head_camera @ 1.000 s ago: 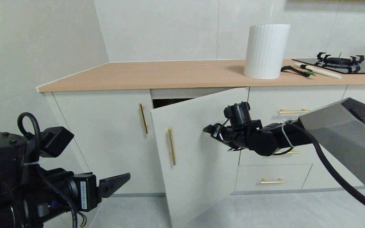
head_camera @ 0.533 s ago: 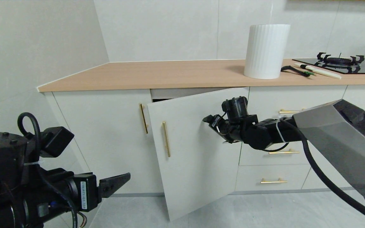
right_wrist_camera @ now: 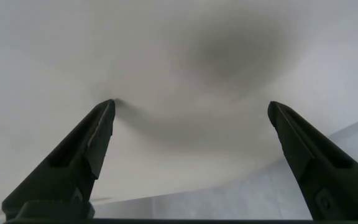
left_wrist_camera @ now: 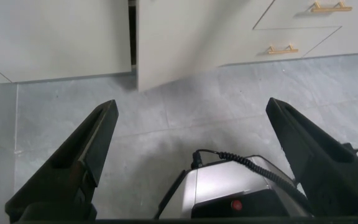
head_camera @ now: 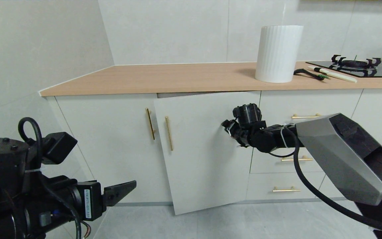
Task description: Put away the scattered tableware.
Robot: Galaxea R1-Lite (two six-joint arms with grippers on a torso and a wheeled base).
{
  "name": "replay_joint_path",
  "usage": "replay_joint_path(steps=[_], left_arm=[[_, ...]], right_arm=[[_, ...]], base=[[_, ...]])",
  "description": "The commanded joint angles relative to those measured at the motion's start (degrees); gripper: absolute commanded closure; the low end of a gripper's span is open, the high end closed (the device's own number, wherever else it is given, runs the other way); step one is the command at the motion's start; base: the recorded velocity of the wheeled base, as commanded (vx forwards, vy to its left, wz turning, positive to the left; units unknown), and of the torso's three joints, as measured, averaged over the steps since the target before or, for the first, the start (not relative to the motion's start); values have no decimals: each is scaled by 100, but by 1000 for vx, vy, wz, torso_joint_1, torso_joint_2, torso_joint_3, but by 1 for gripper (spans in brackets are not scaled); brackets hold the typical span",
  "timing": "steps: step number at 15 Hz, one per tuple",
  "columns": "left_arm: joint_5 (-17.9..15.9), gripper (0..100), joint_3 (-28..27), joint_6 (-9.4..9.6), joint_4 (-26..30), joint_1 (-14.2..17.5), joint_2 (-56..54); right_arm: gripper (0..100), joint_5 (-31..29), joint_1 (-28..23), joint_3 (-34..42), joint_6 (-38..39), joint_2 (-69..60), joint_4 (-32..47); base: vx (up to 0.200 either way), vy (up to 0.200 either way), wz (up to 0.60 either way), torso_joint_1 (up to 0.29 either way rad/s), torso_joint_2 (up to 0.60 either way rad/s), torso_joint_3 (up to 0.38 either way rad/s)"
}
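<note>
Utensils (head_camera: 323,73) lie loose on the table (head_camera: 177,78), above the right tool (head_camera: 225,125) and off to its right, just beside a white ribbed container (head_camera: 278,53) and near the stove (head_camera: 360,68). The right tool is spread, with its tips against the face of the cabinet door (head_camera: 197,159), on the hinge half, well apart from the gold handle (head_camera: 168,133). The door stands slightly ajar, its handle edge out from the frame. The left tool (left_wrist_camera: 192,104) is spread and grips nothing. It hangs low over the floor (left_wrist_camera: 185,143), with the door's lower corner ahead of it.
</note>
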Motion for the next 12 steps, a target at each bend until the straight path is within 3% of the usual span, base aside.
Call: replay_joint_path(steps=[1, 12], left_arm=[[1, 0, -2, -3, -1, 1, 8], [1, 0, 16, -3, -1, 1, 35]], right_arm=[[0, -256, -59, -478, 2, 461, 245], [0, -344, -208, -478, -24, 654, 245]], base=[[0, 0, 0, 0, 0, 0], [0, 0, 0, 0, 0, 0]])
